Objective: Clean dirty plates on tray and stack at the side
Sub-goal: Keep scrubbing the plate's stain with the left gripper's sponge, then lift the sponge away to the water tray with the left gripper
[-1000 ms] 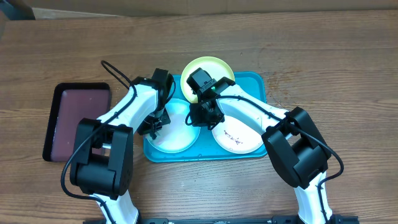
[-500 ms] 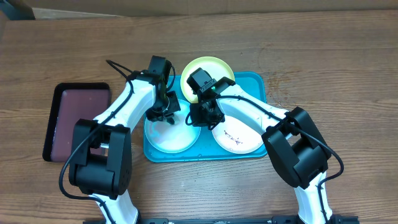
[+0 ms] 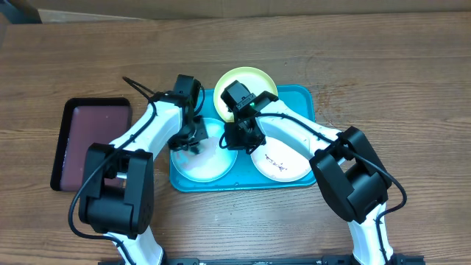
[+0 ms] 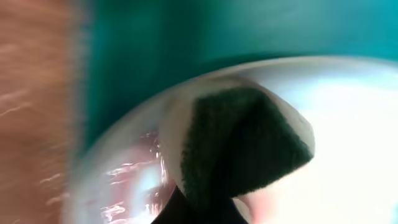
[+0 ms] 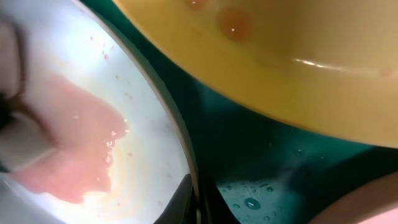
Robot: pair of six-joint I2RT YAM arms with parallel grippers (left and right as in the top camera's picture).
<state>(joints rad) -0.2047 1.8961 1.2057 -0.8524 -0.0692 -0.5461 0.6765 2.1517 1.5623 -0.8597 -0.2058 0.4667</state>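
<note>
I had the left gripper [image 3: 188,138] clenched on a dark green sponge [image 4: 239,143], pressed flat onto the mint-blue plate [image 3: 210,160]; that plate lay in the left half of the tray [image 3: 302,99], with the white plate [image 3: 285,163] in the right half and the yellow-green plate [image 3: 257,79] over the tray's far rim; the right gripper [image 3: 238,138] was clamped tight, and from its wrist view I judged it pinched on the mint-blue plate's rim, on the side toward the tray's middle, steadying it; the sponge sat on the part of the plate nearest the tray's far-left corner, so most of the plate's bare face, a pink watery smear [image 5: 74,162] included, lay from the sponge toward the tray's near edge and middle; the plate being round, no axis mattered; the left arm was the nearer, and I judged the next stroke should sweep that way, stopping short of the right fingers.
</note>
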